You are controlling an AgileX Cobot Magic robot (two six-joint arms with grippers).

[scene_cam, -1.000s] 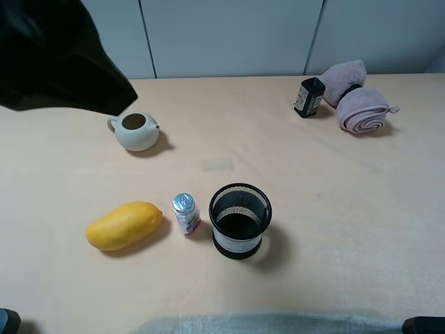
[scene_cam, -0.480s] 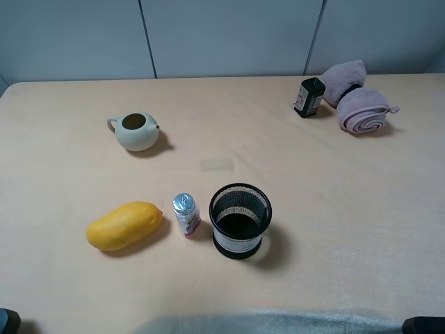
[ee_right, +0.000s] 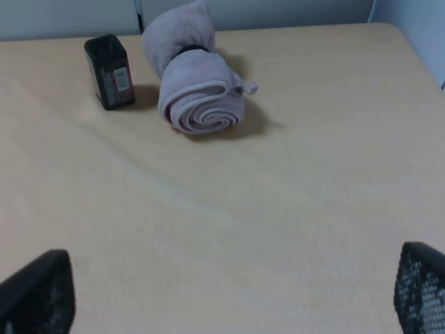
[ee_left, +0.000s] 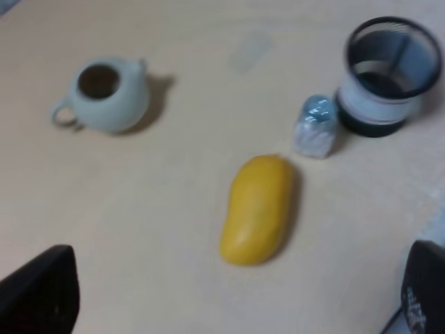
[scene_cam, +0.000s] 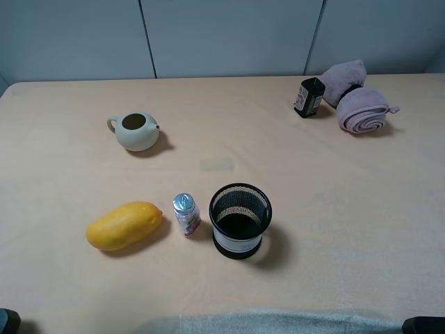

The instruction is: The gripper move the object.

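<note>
One arm has cleared out of the overhead view; the left claw (ee_left: 229,292), spread wide and empty, hangs back from the pen cup (ee_left: 391,75), untouched.

Left gripper (ee_left: 236,292) and right gripper (ee_right: 222,296) both wide apart, empty, above the table.
</note>
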